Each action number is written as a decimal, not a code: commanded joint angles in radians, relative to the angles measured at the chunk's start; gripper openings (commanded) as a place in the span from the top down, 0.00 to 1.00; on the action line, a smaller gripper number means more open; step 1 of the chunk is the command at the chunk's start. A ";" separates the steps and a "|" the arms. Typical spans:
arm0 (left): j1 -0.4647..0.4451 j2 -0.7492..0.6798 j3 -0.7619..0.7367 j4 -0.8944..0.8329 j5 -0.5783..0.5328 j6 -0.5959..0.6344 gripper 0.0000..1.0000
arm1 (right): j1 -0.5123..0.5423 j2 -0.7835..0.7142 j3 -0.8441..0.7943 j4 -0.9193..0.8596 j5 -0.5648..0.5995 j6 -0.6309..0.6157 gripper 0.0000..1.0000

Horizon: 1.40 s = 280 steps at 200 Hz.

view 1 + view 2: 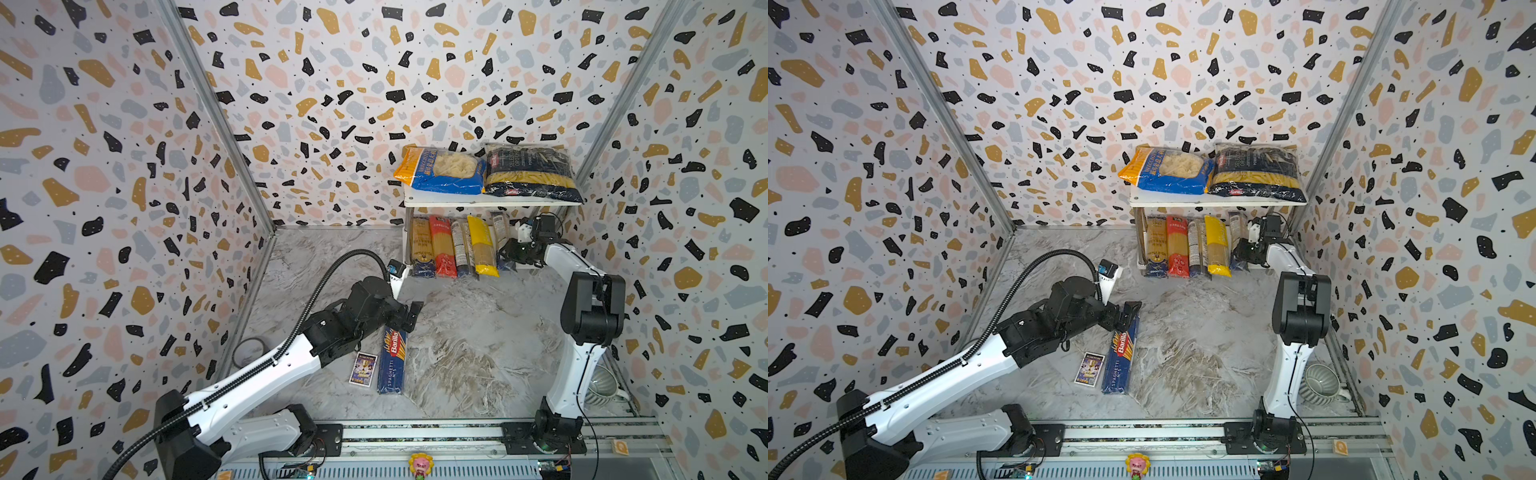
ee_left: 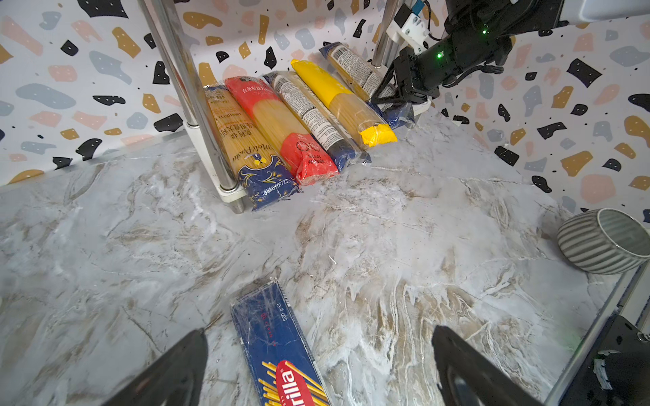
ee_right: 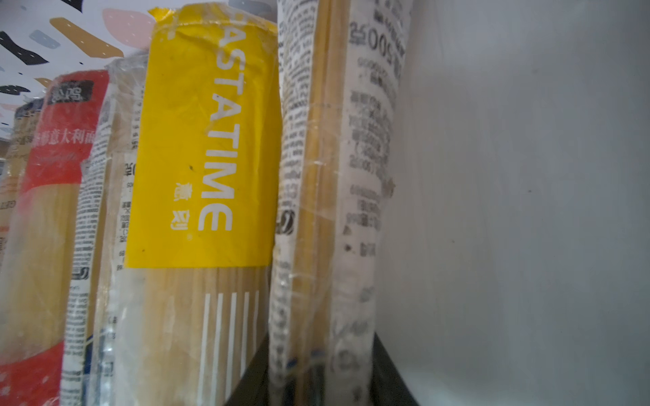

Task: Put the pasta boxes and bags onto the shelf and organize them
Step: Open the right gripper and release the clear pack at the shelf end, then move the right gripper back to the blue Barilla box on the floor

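Note:
The white shelf (image 1: 490,202) stands at the back right. Its upper board carries a blue-orange bag (image 1: 440,170) and a navy penne bag (image 1: 532,172). Several spaghetti packs (image 1: 442,249) lie side by side on the lower board. My right gripper (image 1: 509,251) is shut on the near end of the rightmost pack (image 3: 337,175), a clear one with a printed label, lying next to the yellow pack (image 3: 207,140). A blue Barilla box (image 1: 392,361) lies flat on the table. My left gripper (image 2: 318,332) hangs open over the box's far end, its fingers apart from it.
A small purple card (image 1: 363,369) lies just left of the Barilla box. A grey tape roll (image 1: 249,351) sits by the left wall. A ribbed grey cup (image 1: 1320,382) lies near the right arm's base. Patterned walls close in three sides.

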 commanded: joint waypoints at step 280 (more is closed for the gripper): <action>0.009 -0.469 -0.187 -0.142 -0.057 -0.082 0.00 | 0.671 -0.904 -0.639 -0.112 0.448 0.381 0.20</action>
